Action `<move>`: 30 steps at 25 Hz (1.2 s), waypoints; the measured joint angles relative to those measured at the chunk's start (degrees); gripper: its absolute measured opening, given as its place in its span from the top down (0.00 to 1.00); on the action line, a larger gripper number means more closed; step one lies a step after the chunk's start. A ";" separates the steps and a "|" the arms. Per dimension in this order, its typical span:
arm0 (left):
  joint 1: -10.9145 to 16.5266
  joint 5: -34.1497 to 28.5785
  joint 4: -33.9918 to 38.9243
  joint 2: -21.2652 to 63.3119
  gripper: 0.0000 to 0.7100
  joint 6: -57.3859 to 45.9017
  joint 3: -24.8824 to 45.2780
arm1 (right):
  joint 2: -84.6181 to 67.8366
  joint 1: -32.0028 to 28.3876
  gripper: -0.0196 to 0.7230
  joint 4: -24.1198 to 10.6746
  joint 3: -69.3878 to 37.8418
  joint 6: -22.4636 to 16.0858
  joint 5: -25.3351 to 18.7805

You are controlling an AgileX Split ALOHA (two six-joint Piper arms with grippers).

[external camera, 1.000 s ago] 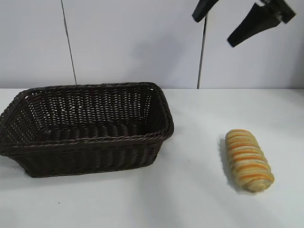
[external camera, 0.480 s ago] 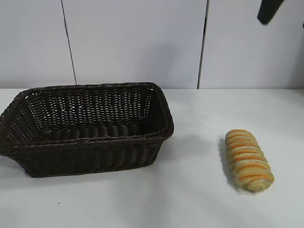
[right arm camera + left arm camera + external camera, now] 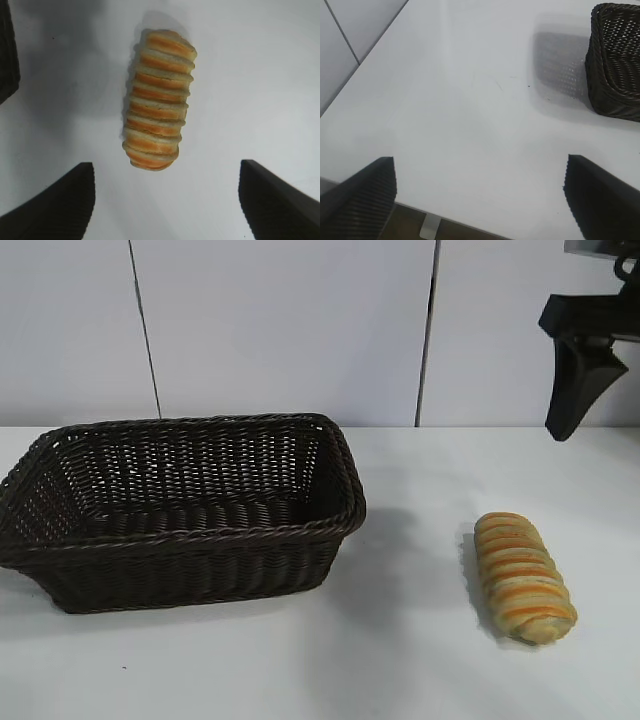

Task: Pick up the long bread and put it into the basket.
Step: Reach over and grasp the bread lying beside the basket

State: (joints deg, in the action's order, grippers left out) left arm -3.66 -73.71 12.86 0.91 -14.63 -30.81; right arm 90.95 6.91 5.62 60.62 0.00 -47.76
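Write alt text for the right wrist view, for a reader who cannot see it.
A long bread, tan with orange-brown crosswise stripes, lies on a white table, seen from above. The right gripper hangs over it with its two dark fingers spread wide, holding nothing. A dark edge of the basket shows at the side.

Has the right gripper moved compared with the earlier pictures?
Yes. In the exterior view the right gripper has come down along the wall toward the table, and now hangs open above the long bread, not touching it.
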 joint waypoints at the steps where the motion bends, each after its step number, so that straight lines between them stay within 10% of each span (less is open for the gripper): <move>1: 0.00 0.00 0.00 0.00 0.08 0.00 0.00 | 1.37 0.00 0.24 0.14 -0.10 0.00 0.47; 27: 0.00 0.00 0.00 0.00 0.08 0.00 0.00 | 19.84 0.00 0.24 9.83 -0.23 1.54 15.50; 30: 0.00 0.00 0.00 0.00 0.08 0.00 0.00 | 20.04 0.00 0.45 10.47 -0.18 1.58 15.73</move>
State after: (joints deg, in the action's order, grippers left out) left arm -3.66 -73.71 12.86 0.91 -14.63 -30.81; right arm 110.99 6.91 16.09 60.43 1.58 -32.03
